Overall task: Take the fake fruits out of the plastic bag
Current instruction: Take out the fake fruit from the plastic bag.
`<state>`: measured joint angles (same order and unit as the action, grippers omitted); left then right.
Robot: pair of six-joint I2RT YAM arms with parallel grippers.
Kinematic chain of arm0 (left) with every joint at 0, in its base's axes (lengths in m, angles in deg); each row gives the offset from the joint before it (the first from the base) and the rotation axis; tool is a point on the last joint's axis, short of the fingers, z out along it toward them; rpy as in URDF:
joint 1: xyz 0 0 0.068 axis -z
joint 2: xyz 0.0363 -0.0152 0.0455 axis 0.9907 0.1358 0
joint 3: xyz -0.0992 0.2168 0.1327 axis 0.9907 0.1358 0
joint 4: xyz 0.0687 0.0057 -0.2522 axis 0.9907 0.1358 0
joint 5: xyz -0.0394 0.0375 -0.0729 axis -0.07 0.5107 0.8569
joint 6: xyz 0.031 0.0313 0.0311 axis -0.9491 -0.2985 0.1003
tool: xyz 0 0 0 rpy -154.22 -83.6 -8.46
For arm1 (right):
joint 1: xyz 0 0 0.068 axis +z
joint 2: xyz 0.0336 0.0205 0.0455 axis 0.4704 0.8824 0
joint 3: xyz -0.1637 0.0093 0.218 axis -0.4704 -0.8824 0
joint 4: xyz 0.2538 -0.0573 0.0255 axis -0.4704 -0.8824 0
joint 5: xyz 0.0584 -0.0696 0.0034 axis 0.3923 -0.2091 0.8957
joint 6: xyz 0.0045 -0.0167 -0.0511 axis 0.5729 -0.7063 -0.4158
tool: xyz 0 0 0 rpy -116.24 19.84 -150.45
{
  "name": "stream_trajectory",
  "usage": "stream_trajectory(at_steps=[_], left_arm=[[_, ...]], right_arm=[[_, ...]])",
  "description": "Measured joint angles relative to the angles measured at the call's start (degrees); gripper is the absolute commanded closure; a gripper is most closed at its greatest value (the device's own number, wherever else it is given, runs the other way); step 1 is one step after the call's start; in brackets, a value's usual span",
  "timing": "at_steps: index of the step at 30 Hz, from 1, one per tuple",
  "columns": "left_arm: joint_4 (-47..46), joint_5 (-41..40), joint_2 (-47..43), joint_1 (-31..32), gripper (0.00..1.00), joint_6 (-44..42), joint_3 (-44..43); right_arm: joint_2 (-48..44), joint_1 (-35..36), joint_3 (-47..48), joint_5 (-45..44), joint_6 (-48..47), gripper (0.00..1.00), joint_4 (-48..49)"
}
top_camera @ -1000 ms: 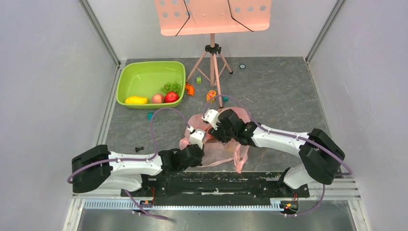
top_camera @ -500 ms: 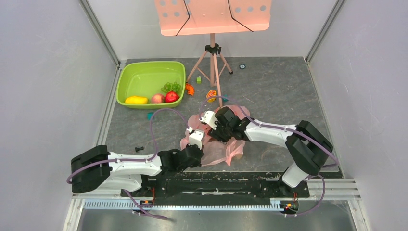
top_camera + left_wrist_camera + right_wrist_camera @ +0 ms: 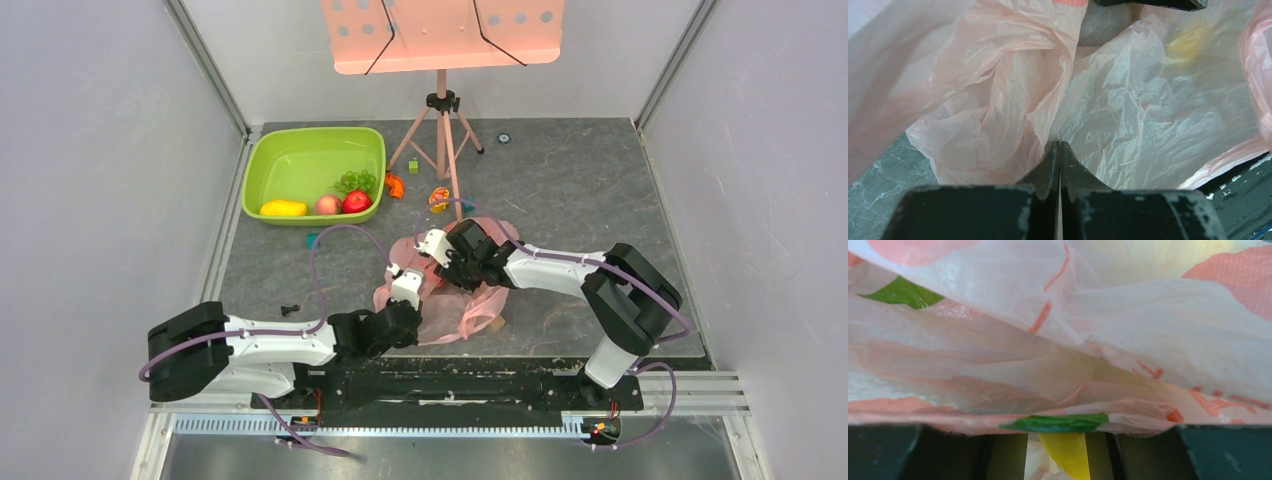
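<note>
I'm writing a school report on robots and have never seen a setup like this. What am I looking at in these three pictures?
Two white robot arms are bolted at the near edge of a grey table. The wide picture looks down from above and behind them. The other two come from a camera on each wrist. Between the arms lies a thin pink plastic bag. The left tool is shut, apparently pinching a fold of it. The right tool is in among the bag's folds, jaws apart, with something yellow between them, perhaps a toy fruit. Farther back, a green basin holds a yellow fruit, a peach, a red apple and green grapes. A pink music stand stands behind.
</note>
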<state>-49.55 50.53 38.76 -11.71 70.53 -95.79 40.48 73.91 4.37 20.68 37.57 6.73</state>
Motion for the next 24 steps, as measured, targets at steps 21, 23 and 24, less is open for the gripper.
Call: stream_trajectory(at_steps=[21, 23, 24], left_arm=[[2.4, -1.9, -1.4, 0.0, 0.98, 2.0, -0.3], [3.2, -2.2, -2.3, 0.0, 0.98, 2.0, -0.6], [3.7, -2.4, -3.1, 0.0, 0.98, 2.0, -0.8]], right_arm=[[-17.6, -0.1, -1.3, 19.6, 0.6, 0.76, -5.9], [-19.3, -0.1, -2.5, 22.7, 0.6, 0.76, -6.6], [-20.4, -0.1, -3.1, 24.5, 0.6, 0.76, -7.0]])
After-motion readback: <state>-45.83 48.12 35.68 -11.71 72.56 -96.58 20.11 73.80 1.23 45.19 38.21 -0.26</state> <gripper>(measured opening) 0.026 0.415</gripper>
